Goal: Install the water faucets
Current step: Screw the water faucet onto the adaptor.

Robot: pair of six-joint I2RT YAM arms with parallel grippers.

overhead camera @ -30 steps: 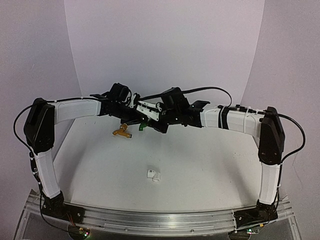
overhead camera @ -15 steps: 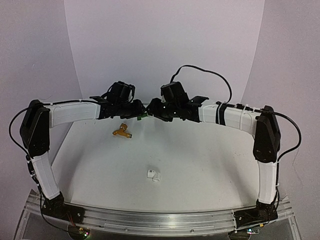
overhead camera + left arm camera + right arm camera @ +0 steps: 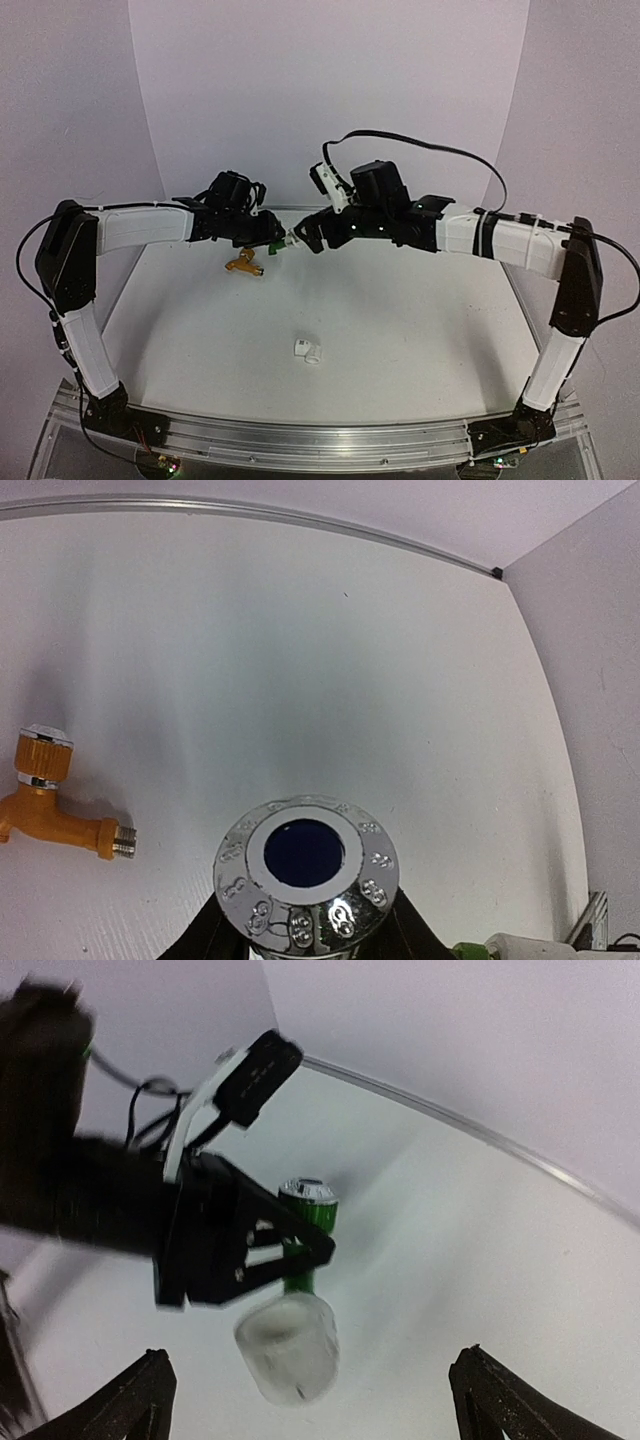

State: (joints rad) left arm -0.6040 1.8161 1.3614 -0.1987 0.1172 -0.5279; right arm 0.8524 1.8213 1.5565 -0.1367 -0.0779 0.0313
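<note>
Top external view puts the orange-yellow faucet (image 3: 244, 264) lying loose on the counter (image 3: 420, 330) at 10 o'clock, waiting its turn. At its 2 o'clock, the left gripper (image 3: 277, 243) is clamped on the green faucet (image 3: 315, 1215), holding it off the counter with a white fitting (image 3: 288, 1348) at its end. We judge that pose offers it to the right gripper (image 3: 306, 233), whose fingers (image 3: 140, 1400) stand wide apart, holding nothing.

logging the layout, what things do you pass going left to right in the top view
orange tap → green tap, held in the left gripper → white fitting
</note>
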